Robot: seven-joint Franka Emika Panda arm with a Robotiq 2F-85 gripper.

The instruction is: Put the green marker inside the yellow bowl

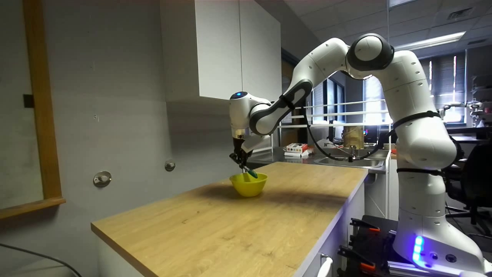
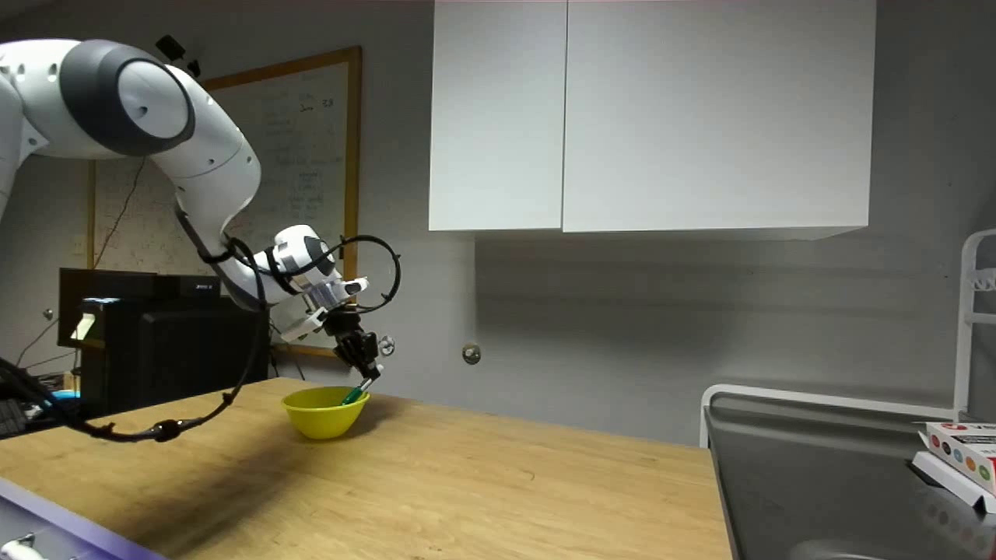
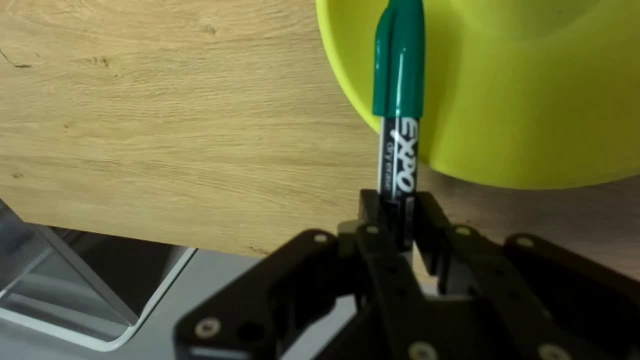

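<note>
A gripper (image 3: 398, 202) clamps a green-capped Expo dry-erase marker (image 3: 400, 119). It overhangs a yellow bowl (image 3: 525, 120), upper right in wrist view.

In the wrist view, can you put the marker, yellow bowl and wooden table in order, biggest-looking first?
Going by what shows:
1. Wooden table
2. Yellow bowl, partly cut off
3. Green marker

In my wrist view I can read "EXPO" and "dry erase" on the green marker (image 3: 400, 120). The writing on the whiteboard (image 2: 307, 155) and the white-and-red box (image 2: 965, 453) is too fuzzy for me.
</note>
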